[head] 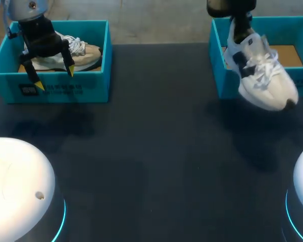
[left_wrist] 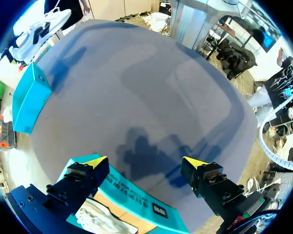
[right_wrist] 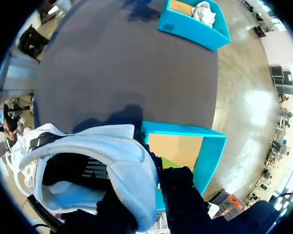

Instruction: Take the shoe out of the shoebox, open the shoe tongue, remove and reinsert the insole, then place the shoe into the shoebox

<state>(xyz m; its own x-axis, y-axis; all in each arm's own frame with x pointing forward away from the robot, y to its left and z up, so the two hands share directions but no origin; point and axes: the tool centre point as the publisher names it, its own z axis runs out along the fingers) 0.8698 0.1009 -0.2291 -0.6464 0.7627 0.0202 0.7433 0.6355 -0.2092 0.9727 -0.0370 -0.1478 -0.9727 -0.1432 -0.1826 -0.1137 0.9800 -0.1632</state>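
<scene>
While aloft, right pincer point(head: 240, 30) on shoe point(head: 266, 78)

Two teal shoeboxes point(head: 55, 89) point(head: 218, 83), two white shoes point(head: 86, 53) point(head: 266, 83), two grippers point(head: 54, 78) point(head: 241, 30).

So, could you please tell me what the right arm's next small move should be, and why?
Probably lower the white shoe onto the table in front of the right shoebox: the right gripper holds it by the heel, already lifted clear, toe hanging over the box's front wall.
</scene>
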